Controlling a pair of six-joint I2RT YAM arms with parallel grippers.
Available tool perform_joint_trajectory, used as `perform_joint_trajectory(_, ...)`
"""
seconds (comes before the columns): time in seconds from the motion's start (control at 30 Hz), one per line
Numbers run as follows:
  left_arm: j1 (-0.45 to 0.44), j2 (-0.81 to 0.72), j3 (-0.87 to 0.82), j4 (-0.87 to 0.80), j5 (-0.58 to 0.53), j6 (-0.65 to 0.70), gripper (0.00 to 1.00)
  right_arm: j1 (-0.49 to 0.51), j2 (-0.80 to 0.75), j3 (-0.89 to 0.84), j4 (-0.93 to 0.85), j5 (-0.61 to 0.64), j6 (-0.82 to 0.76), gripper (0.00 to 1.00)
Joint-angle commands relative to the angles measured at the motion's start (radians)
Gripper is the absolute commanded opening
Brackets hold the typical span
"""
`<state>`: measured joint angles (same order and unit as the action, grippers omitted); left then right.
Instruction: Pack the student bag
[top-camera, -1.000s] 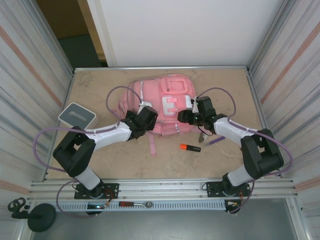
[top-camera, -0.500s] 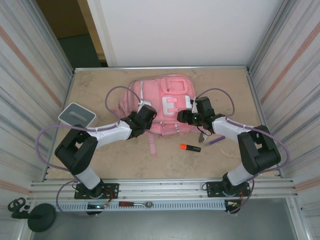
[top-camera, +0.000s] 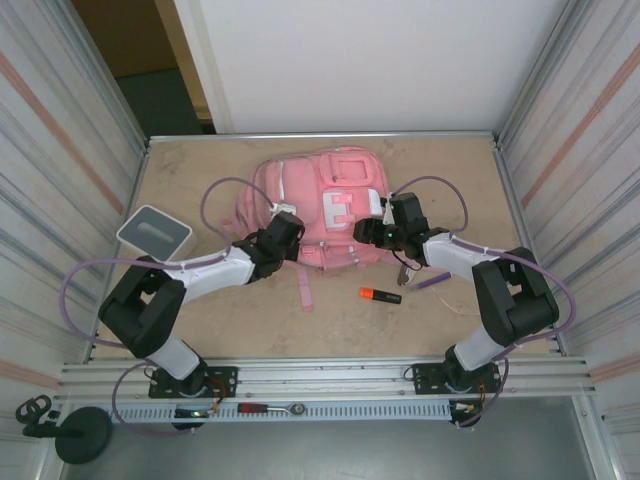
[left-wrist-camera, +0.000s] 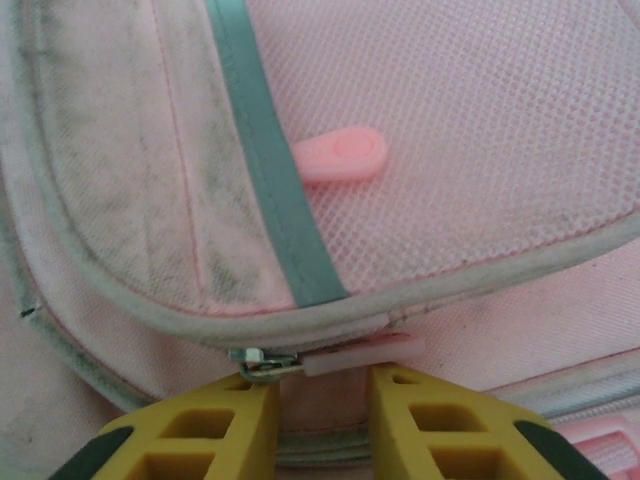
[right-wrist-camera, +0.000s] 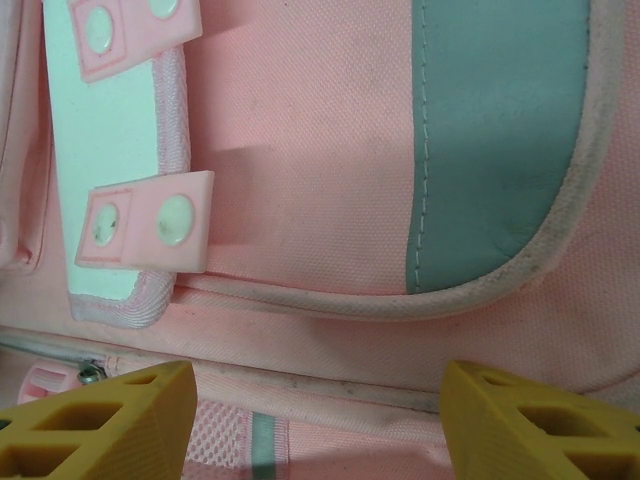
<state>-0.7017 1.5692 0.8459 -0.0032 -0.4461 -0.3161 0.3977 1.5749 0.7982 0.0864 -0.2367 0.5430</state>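
Observation:
The student bag (top-camera: 300, 190), a large pink backpack with a white patch (top-camera: 340, 208), lies flat at the table's middle back. My left gripper (top-camera: 289, 226) is at its front left edge. In the left wrist view its yellow fingertips (left-wrist-camera: 322, 385) stand close together. Pink fabric fills the narrow gap, and a pale pink zip pull (left-wrist-camera: 360, 353) with its metal slider (left-wrist-camera: 262, 362) lies across the tips. Whether they pinch anything is unclear. My right gripper (top-camera: 372, 232) hovers over the bag's front right, jaws wide apart (right-wrist-camera: 320, 400) with nothing between them but bag fabric (right-wrist-camera: 330, 180) below.
An orange highlighter (top-camera: 380, 295) and a purple pen (top-camera: 432, 281) lie on the table in front of the bag, under the right arm. A grey-white box (top-camera: 154, 231) sits at the left. A pink strap (top-camera: 303, 290) trails toward me. Metal walls close both sides.
My left gripper's jaws have narrowed from wide open to a small gap, and the gripper has stayed in place at the bag's edge. The right gripper has stayed put.

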Motion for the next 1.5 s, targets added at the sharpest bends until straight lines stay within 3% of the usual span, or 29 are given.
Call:
perform_joint_trajectory(0.0, 0.030, -0.051, -0.040, 0.047, 0.036, -0.024, 0.25, -0.005, 0.008, -0.033, -0.045, 0.026, 0.017, 0.65)
perform_joint_trajectory(0.47, 0.077, -0.080, -0.098, 0.119, 0.186, 0.035, 0.00, -0.026, -0.021, -0.033, -0.078, 0.045, -0.001, 0.65)
perform_joint_trajectory(0.6, 0.092, -0.155, -0.150, 0.143, 0.205, 0.074, 0.00, -0.032, -0.034, -0.032, -0.088, 0.053, -0.008, 0.65)
perform_joint_trajectory(0.8, 0.139, -0.257, -0.239, 0.206, 0.331, 0.149, 0.00, -0.050, -0.064, -0.036, -0.107, 0.071, -0.014, 0.65)
perform_joint_trajectory(1.0, 0.145, -0.287, -0.261, 0.212, 0.352, 0.164, 0.00, -0.042, -0.161, -0.042, -0.126, 0.070, -0.028, 0.66)
perform_joint_trajectory(1.03, 0.145, -0.283, -0.246, 0.187, 0.347, 0.152, 0.05, -0.036, -0.176, -0.042, -0.129, 0.071, -0.027, 0.66)
perform_joint_trajectory(1.1, 0.144, -0.265, -0.213, 0.153, 0.348, 0.109, 0.28, -0.019, -0.194, -0.042, -0.128, 0.075, -0.028, 0.67)
perform_joint_trajectory(1.17, 0.138, -0.237, -0.194, 0.158, 0.360, 0.072, 0.39, 0.001, -0.205, -0.037, -0.126, 0.083, -0.032, 0.67)
perform_joint_trajectory(1.3, 0.111, -0.167, -0.134, 0.129, 0.304, 0.051, 0.50, 0.023, -0.204, -0.021, -0.143, 0.100, -0.050, 0.67)
perform_joint_trajectory(1.47, 0.104, -0.083, -0.061, 0.068, 0.234, 0.045, 0.57, 0.020, -0.203, -0.030, -0.142, 0.103, -0.054, 0.67)
